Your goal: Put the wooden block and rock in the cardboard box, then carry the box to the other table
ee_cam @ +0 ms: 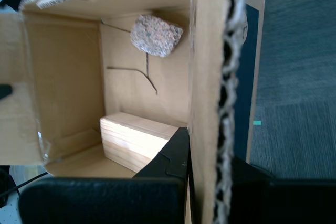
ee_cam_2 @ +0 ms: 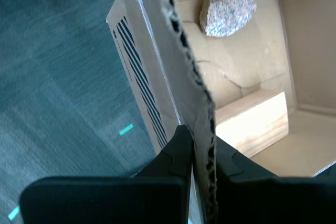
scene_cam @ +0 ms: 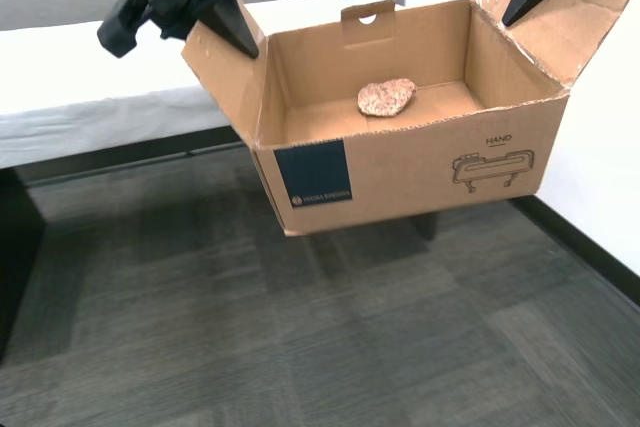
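Box (scene_cam: 420,162) held up off the carpet (scene_cam: 300,347), tilted, w/ white-cloth surface (scene_cam: 90,67) behind it. Each side flap pinched by one gripper.

My first gripper (ee_cam: 202,169): fingers (ee_cam: 170,156) clamped on a flap's corrugated edge, one inside box, one outside. My second gripper (ee_cam_2: 202,153): fingers (ee_cam_2: 176,153) likewise clamped on the other flap edge, wall betw. them. Can't match either to a specific arm in the exterior view.

Block (ee_cam: 136,140) lies on box floor in a corner, just beside first gripper's inner finger; hidden in exterior view by the front wall. Rock (scene_cam: 386,96) on box floor near back wall, apart from block and well clear of both grippers.
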Tool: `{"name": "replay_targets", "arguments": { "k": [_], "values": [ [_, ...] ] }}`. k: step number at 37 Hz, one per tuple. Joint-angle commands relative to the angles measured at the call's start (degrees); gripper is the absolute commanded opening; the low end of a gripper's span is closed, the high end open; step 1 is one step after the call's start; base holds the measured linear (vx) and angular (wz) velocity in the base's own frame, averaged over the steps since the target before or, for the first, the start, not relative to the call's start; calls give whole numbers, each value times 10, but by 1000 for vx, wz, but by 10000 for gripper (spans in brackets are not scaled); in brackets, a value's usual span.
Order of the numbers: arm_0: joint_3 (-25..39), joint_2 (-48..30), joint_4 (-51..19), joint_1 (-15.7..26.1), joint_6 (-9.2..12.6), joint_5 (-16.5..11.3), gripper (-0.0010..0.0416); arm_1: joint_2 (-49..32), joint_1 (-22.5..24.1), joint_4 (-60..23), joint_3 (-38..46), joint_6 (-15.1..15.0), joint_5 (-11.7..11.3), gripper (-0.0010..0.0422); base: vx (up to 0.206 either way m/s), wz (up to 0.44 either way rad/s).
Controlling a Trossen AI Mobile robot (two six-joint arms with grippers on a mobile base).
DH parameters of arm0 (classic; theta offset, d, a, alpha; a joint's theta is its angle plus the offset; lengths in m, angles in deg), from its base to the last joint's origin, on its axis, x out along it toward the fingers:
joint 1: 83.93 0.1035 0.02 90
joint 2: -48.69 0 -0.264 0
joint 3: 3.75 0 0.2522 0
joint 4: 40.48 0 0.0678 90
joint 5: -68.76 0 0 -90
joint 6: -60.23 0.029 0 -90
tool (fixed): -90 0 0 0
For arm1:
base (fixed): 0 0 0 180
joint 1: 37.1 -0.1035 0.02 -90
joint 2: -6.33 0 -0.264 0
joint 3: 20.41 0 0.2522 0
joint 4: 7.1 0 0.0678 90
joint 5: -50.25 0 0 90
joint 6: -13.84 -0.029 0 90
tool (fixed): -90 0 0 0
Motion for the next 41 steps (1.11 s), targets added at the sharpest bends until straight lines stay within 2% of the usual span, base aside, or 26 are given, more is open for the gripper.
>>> {"name": "replay_targets", "arguments": {
  "k": [1,10,16,20,26,28,31,33,35,37,39,41],
  "values": [
    [1,0,4,0,3,-5,-1,0,0,4,-23,-1,14,0,122,444],
    [1,0,3,6,14,-4,-1,4,0,5,-47,-1,15,0,121,402],
    [1,0,3,7,20,-4,-1,11,-2,9,-45,-1,42,0,115,356],
    [1,0,2,8,30,-4,-1,11,-3,8,-46,-7,47,0,112,365],
    [1,0,2,14,53,-4,-1,11,-17,9,-45,-31,78,0,114,358],
    [1,0,0,16,62,-4,-1,11,-20,10,-45,-41,96,-1,117,356],
    [1,0,-8,23,85,-4,-1,11,-22,11,-45,-58,118,0,119,343],
    [1,0,-12,29,94,5,-1,11,-23,12,-45,-61,118,-1,123,343],
    [1,0,-13,38,109,28,-1,11,-23,12,-45,-61,120,0,126,333],
    [1,0,-14,48,126,52,-1,11,-23,12,-45,-61,131,-1,125,303],
    [1,0,-13,59,137,63,-1,12,-23,12,-45,-60,141,-1,127,292],
    [1,0,-11,67,141,67,-1,12,-23,13,-45,-60,142,0,129,278]
  ]
}}
